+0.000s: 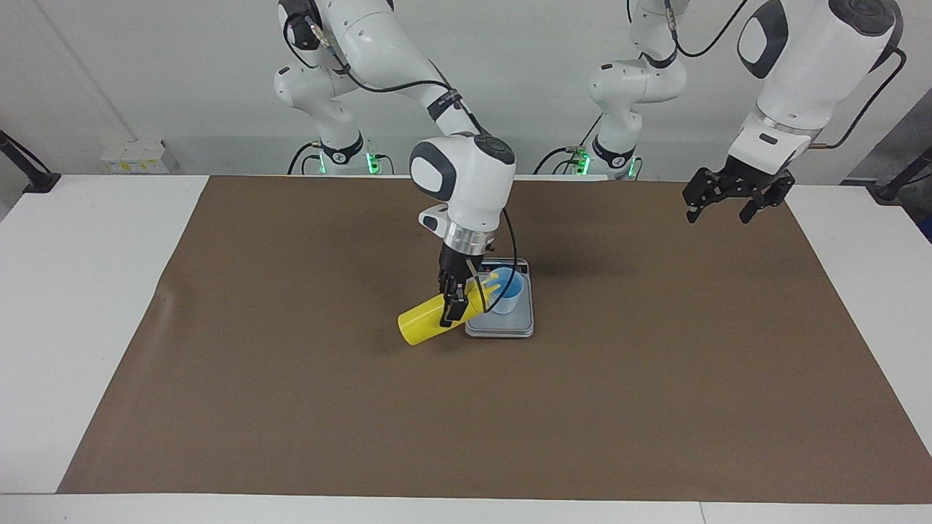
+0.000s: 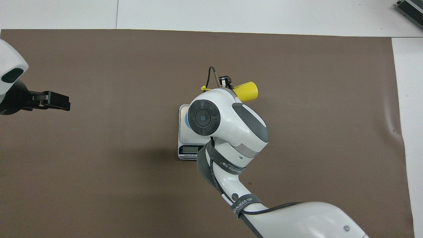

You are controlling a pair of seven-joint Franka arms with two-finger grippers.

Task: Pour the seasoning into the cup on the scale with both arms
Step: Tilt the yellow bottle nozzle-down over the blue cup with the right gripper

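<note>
- White worktop (image 1: 95,306) under a brown mat (image 1: 655,378); pale wall at the robots' end.
- Scale (image 1: 510,325) mid-mat, display strip nearest the robots; blue cup (image 1: 510,291) on its plate.
- Right end effector (image 1: 453,296) over the scale's edge, clamped around the yellow seasoning bottle (image 1: 426,322); bottle tipped, nozzle at the cup's rim.
- Left end effector (image 1: 735,195) waits above the mat's left-arm end, fingers spread, holding nothing.

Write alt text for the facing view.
The right gripper holds the yellow seasoning bottle tipped sideways, nozzle over the blue cup on the scale. The left gripper waits raised over the left arm's end of the table.
</note>
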